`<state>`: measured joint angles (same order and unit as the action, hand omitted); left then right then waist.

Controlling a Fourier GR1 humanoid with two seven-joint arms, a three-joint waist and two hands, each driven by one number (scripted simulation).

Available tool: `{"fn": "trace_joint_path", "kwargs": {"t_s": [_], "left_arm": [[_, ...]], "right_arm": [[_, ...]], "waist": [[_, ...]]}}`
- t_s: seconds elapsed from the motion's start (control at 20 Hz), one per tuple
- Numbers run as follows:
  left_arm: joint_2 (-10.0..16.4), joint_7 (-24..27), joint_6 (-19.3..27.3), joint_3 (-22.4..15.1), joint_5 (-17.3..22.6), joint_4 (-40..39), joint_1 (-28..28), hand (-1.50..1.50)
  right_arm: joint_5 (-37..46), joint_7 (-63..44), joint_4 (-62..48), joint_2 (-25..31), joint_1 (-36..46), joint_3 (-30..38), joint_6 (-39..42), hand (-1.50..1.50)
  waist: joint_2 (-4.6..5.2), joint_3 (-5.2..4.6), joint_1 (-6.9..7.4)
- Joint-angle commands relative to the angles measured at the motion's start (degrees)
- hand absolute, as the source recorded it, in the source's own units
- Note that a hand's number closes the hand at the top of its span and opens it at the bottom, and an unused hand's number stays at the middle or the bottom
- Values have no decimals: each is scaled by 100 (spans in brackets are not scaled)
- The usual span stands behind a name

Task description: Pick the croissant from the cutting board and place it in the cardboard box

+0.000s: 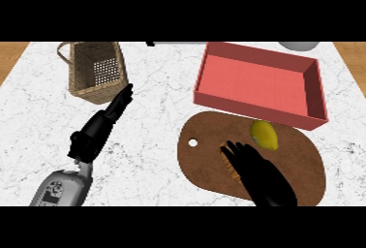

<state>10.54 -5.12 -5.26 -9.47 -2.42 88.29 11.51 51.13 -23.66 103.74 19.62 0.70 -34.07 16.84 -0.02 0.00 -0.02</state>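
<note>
Croissant, golden-orange pastry, lies on the brown oval wooden cutting board, left of centre. It is mostly hidden under the black right hand; only a strip shows along the hand's left edge. I can't tell from head view whether that hand is clenched on it or just over it.

Step in hand, as I judge it: grasp.

1. Centre hand over pastry, close across its narrow axis.
2. Keep clear of the yellow oval fruit, just beside hand, box side.
3. Lift straight up first; the red rectangular cardboard box meets board's far edge, so its near wall must be cleared.
4. Release low, inside.

Black left hand, released & straight, sits near the woven wicker basket. I'd leave it.
</note>
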Motion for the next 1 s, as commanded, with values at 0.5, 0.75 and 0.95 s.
{"fn": "trace_joint_path", "kwargs": {"t_s": [0.5, 0.75, 0.95], "left_arm": [[-329, -56, -190, 269, -360, -205, 233, 0], [-585, 10, -47, 74, -635, -28, -82, 0], [-384, 38, -349, 378, -411, -137, 190, 0]], "right_arm": [[898, 400, -640, -423, -88, 271, -96, -150], [911, 599, -1092, -684, 309, 550, 211, 150], [1210, 987, -1583, -628, 246, 350, -132, 150]], "waist": [[0, 0, -9], [1, 0, 5], [6, 0, 4]]}}
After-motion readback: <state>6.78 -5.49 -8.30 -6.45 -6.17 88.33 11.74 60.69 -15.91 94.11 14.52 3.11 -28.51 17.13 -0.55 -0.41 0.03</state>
